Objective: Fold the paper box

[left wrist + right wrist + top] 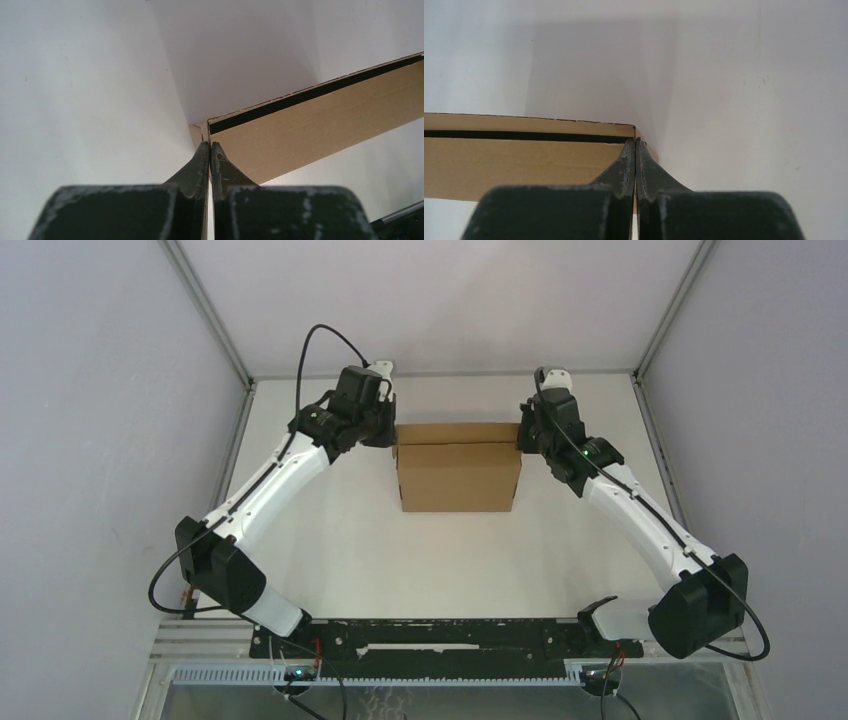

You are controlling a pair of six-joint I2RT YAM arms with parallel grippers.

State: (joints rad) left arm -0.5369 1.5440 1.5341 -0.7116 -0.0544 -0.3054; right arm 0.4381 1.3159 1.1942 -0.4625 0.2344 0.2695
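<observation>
The paper box is plain brown cardboard and lies in the middle of the white table, its lid panel lying almost flat with a dark gap along the far edge. My left gripper is at its far left corner and my right gripper at its far right corner. In the left wrist view the left gripper is shut on a thin cardboard side wall of the box. The right wrist view has the right gripper pinched the same way on the opposite side wall of the box.
White walls with metal posts enclose the table at the back and on both sides. A black rail carrying the arm bases runs along the near edge. Both forearms slant inward from the bases towards the box.
</observation>
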